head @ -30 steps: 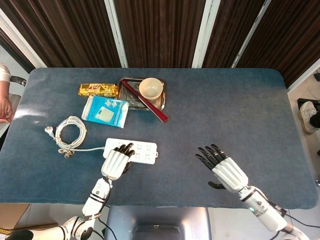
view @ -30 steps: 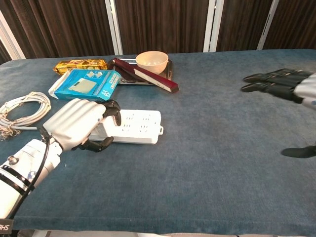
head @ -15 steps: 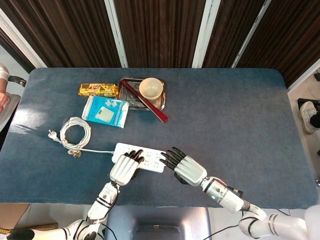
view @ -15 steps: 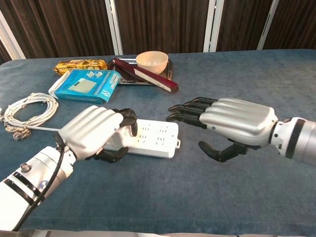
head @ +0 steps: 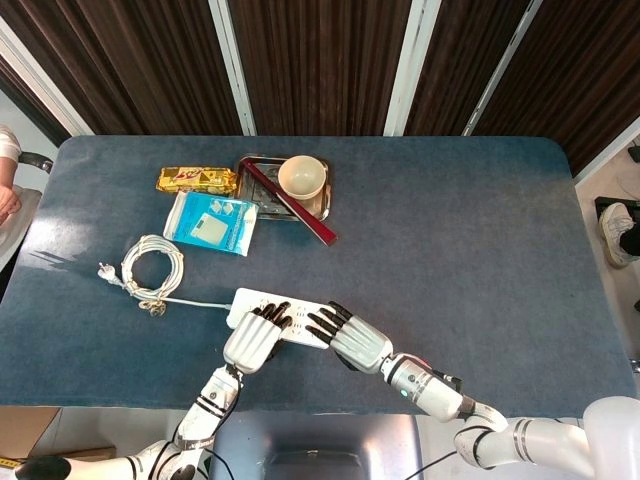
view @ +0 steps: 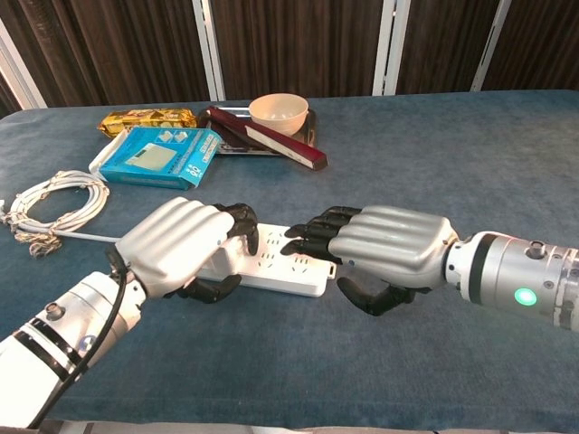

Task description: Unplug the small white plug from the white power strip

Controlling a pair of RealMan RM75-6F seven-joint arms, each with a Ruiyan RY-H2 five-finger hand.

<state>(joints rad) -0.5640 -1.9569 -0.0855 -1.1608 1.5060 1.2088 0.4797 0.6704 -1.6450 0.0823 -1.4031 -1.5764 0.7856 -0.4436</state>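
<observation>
Holding the power strip (view: 271,262) down with my left hand (view: 181,246) gripping its left end; its long axis runs left to right. My right hand (view: 380,249), fingers apart and empty, reaches its right end. The plug is hidden; I cannot place it.

The head view looks steeply down from high above, taking in the whole table (head: 450,250) with each robot hand at the near edge. The chest view sits low and close behind them, facing across the table toward the dark panelled wall (view: 298,45). Both share the near-left table area.
</observation>
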